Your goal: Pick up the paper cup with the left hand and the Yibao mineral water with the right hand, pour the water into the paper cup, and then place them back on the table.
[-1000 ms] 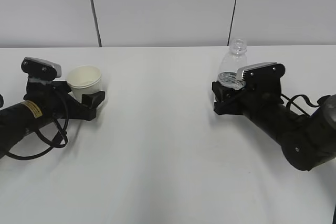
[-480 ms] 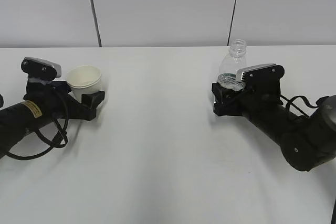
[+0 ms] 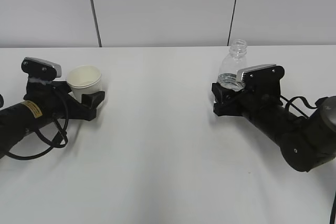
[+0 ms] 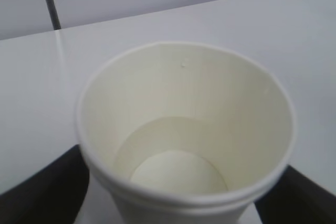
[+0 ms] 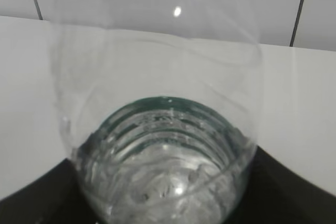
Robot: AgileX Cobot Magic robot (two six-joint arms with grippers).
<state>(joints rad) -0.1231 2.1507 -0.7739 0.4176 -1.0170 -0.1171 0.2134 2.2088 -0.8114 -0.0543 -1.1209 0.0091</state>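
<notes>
The cream paper cup stands upright on the white table at the left. My left gripper holds it from both sides. In the left wrist view the cup fills the frame, with black fingers against its wall on either side. The clear, capless Yibao mineral water stands upright at the right inside my right gripper. In the right wrist view the ribbed bottle, with some water in it, fills the gap between the fingers. Its lower part is hidden behind the gripper in the exterior view.
A grey panelled wall rises behind the table's far edge. A black cable loops under the left arm, and another cable runs beside the right arm. Bare tabletop lies between the two arms.
The right arm has shifted very slightly, a little lower round the bottle. The cup, the bottle and the left arm stay where they were.
</notes>
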